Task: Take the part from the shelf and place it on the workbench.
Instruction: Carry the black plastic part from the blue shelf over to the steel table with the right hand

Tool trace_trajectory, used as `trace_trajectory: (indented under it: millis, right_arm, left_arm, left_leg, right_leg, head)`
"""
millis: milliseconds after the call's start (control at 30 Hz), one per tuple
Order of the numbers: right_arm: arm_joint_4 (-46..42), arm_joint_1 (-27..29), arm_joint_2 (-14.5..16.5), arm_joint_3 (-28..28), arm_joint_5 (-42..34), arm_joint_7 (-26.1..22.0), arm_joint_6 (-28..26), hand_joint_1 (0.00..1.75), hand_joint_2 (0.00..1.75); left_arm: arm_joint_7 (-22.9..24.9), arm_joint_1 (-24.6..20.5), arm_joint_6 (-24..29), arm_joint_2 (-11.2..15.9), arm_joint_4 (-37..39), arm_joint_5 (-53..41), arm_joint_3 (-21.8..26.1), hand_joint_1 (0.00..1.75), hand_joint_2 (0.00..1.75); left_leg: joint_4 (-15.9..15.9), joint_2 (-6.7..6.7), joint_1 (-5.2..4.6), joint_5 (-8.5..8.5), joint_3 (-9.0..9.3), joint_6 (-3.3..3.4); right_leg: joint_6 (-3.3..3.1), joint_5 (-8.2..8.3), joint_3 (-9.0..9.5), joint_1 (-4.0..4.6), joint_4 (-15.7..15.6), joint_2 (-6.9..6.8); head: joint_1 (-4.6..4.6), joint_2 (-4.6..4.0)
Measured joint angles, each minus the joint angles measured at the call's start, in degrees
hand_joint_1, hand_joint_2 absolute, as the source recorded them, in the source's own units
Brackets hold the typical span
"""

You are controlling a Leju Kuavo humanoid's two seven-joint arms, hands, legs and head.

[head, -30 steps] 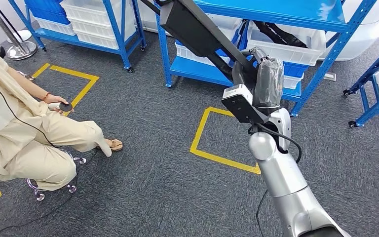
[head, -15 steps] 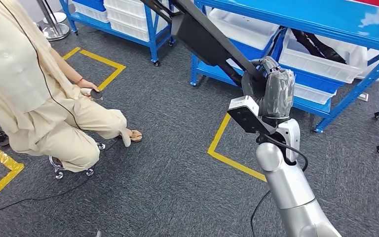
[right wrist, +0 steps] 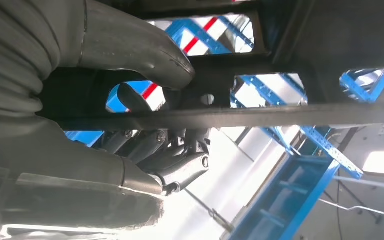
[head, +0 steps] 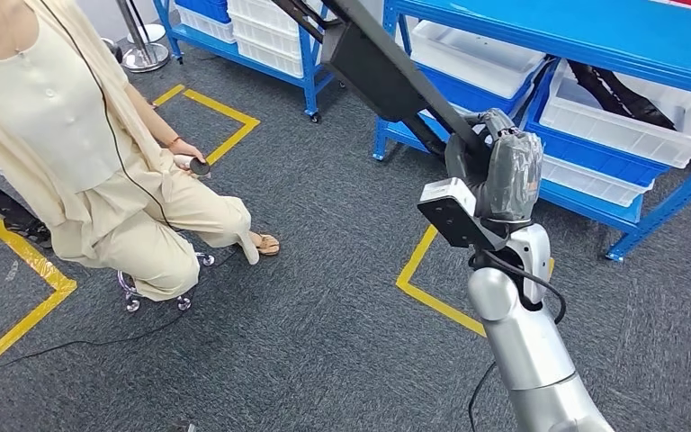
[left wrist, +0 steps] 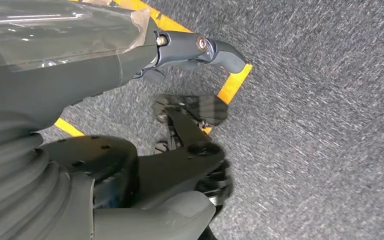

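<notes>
1. I see grey carpet (head: pixel 324 297) marked with yellow tape squares (head: pixel 432 288), and blue shelving (head: pixel 594 54) holding white bins (head: pixel 612 126).
2. At left a person (head: pixel 99 180) sits on a wheeled stool (head: pixel 157 292).
3. My left hand (left wrist: pixel 105 65) hangs over the carpet, its fingers (left wrist: pixel 215 50) extended, gripping nothing.
4. My right hand (head: pixel 495 162) is raised, fingers (right wrist: pixel 180 160) wrapped around the long black part (head: pixel 387 72).
</notes>
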Motion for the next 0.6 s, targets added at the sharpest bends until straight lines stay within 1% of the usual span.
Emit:
trace_trajectory:
  millis: [33, 67, 100, 167, 200, 233, 267, 300, 333, 367, 400, 433, 467, 500, 533, 567, 600]
  right_arm:
    - [0.0, 0.0, 0.0, -0.1, -0.1, 0.1, 0.2, 1.75, 1.75]
    - [-0.1, 0.0, 0.0, -0.2, -0.1, 0.2, 0.4, 1.75, 1.75]
    - [-0.1, 0.0, 0.0, -0.2, -0.1, 0.2, 0.6, 1.75, 1.75]
    - [-0.4, 0.0, 0.0, -0.2, -0.1, 0.3, 0.8, 1.75, 1.75]
    - [-0.4, 0.0, 0.0, -0.2, -0.1, 0.3, 0.9, 1.75, 1.75]
    - [-0.5, 0.0, -0.1, -0.2, -0.1, 0.3, 0.9, 1.75, 1.75]
    - [-0.5, 0.0, -0.1, -0.2, -0.1, 0.3, 0.9, 1.75, 1.75]
    - [-0.6, 0.0, -0.1, -0.2, -0.1, 0.3, 0.9, 1.75, 1.75]
    - [-0.6, 0.0, -0.1, -0.3, -0.1, 0.3, 1.0, 1.75, 1.75]
    - [-0.7, -0.3, 0.0, -0.3, -0.3, 0.3, 1.3, 1.75, 1.75]
    - [-0.7, -0.9, 0.1, -0.3, -0.4, 0.3, 1.8, 1.75, 1.75]
    - [-0.7, -1.6, 0.2, -0.4, -0.7, 0.2, 2.4, 1.75, 1.75]
    - [-0.5, -2.2, 0.4, -0.3, -0.9, 0.0, 2.9, 1.75, 1.75]
    - [-0.2, -2.7, 0.5, -0.2, -1.0, -0.1, 3.3, 1.75, 1.75]
    - [0.1, -3.0, 0.6, -0.1, -1.2, -0.3, 3.7, 1.75, 1.75]
    - [0.6, -3.3, 0.7, 0.1, -1.3, -0.5, 4.0, 1.75, 1.75]
    - [1.2, -3.8, 1.0, 0.3, -1.5, -0.7, 4.3, 1.75, 1.75]
  left_arm:
    - [0.1, 0.0, 0.0, 0.0, 0.0, -0.1, 0.0, 0.0, 1.75]
    - [0.2, 0.0, 0.0, 0.0, 0.0, -0.1, 0.0, 0.0, 1.75]
    - [0.3, 0.0, 0.0, 0.0, 0.0, -0.2, -0.1, 0.0, 1.75]
    - [0.4, -0.1, 0.0, 0.0, 0.0, -0.2, -0.1, 0.0, 1.75]
    - [0.4, -0.1, 0.0, 0.0, 0.0, -0.2, -0.1, 0.0, 1.75]
    - [0.4, -0.1, 0.0, 0.0, 0.0, -0.2, -0.1, 0.0, 1.75]
    - [0.4, -0.1, 0.0, 0.0, 0.0, -0.2, -0.1, 0.0, 1.75]
    - [0.4, -0.2, -0.1, 0.0, 0.0, -0.2, -0.1, 0.0, 1.75]
    - [0.5, -0.3, -0.2, 0.0, 0.0, -0.2, -0.1, 0.0, 1.75]
    - [0.6, -0.3, -0.2, 0.0, 0.0, 0.0, -0.1, 0.0, 1.75]
    - [0.7, -0.4, -0.2, 0.0, 0.0, 0.4, 0.0, 0.0, 1.75]
    - [0.8, -0.3, -0.2, -0.1, 0.0, 0.8, 0.0, 0.0, 1.75]
    - [0.8, -0.3, 0.0, -0.1, 0.0, 1.1, 0.1, 0.0, 1.75]
    - [0.8, -0.3, 0.1, -0.1, 0.0, 1.5, 0.1, 0.0, 1.75]
    - [0.7, -0.2, 0.1, -0.1, 0.0, 1.7, 0.1, 0.0, 1.75]
    - [0.6, 0.0, 0.2, -0.1, 0.0, 2.0, 0.2, 0.0, 1.75]
    - [0.5, 0.2, 0.2, -0.1, 0.0, 2.3, 0.3, 0.0, 1.75]
  left_leg:
    - [2.6, 0.28, 0.13, -0.79, -1.29, -0.17]
    - [3.7, 0.49, 0.24, -0.72, -1.82, -0.3]
    - [2.4, 0.74, 0.34, 0.35, -1.2, -0.35]
    - [-4.2, 1.67, 0.44, 3.66, 2.3, -0.26]
    - [-6.7, 2.07, 0.46, 4.78, 3.71, -0.21]
    - [-8.0, 2.35, 0.46, 5.28, 4.44, -0.17]
    - [-8.1, 2.38, 0.46, 5.31, 4.48, -0.17]
    - [-9.0, 3.04, 0.35, 5.33, 4.97, -0.12]
    - [-10.0, 3.38, 0.22, 5.42, 5.43, 0.06]
    - [-11.0, 3.34, -0.1, 5.58, 5.8, 0.46]
    - [-12.1, 3.0, -0.32, 5.92, 6.21, 1.26]
    - [-12.3, 1.88, -0.44, 6.28, 6.14, 2.06]
    - [-12.5, 0.92, -0.53, 6.58, 6.09, 2.74]
    - [-12.7, 0.16, -0.45, 6.81, 6.11, 3.19]
    - [-12.7, -0.55, -0.47, 6.84, 6.06, 3.26]
    - [-12.6, -1.3, -0.48, 6.87, 6.03, 3.27]
    - [-12.6, -2.06, -0.5, 6.9, 6.01, 3.26]
  right_leg:
    - [-0.02, -0.03, 0.0, 0.07, 0.0, -0.45]
    - [-0.02, -0.05, 0.0, 0.11, 0.0, -0.94]
    - [0.0, -0.09, 0.02, 0.11, 0.0, -1.42]
    - [0.12, -0.19, 0.12, 0.09, 0.0, -2.19]
    - [0.17, -0.23, 0.17, 0.08, 0.0, -2.39]
    - [0.21, -0.26, 0.2, 0.08, 0.1, -2.48]
    - [0.22, -0.26, 0.2, 0.08, 0.1, -2.48]
    - [0.33, -0.33, 0.23, 0.22, 0.1, -2.59]
    - [0.55, -0.44, 0.25, 0.46, 0.1, -2.81]
    - [1.02, -0.57, 0.37, 0.75, 0.1, -3.36]
    - [1.47, -1.41, -0.15, 0.91, 1.3, -2.88]
    - [1.71, -2.66, -1.21, 0.92, 3.6, -2.12]
    - [1.81, -4.3, -2.81, 0.82, 7.0, -1.16]
    - [1.68, -6.18, -4.98, 0.7, 11.5, 0.16]
    - [1.67, -7.33, -6.72, 0.71, 15.0, 0.49]
    - [1.87, -7.68, -7.71, 0.73, 16.9, 0.66]
    - [2.26, -7.14, -7.68, 0.74, 16.7, 0.78]
  head:
    - [0.01, 0.0]
    - [-0.01, 0.0]
    - [-0.02, 0.0]
    - [-0.04, 0.0]
    - [-0.04, 0.0]
    - [-0.05, 0.0]
    - [-0.05, 0.0]
    - [-0.05, 0.0]
    - [0.04, 0.0]
    - [0.14, 0.0]
    - [0.25, 0.01]
    - [0.42, 0.01]
    - [0.48, 0.01]
    - [0.55, 0.01]
    - [0.61, 0.0]
    - [0.61, 0.0]
    - [0.62, 0.0]
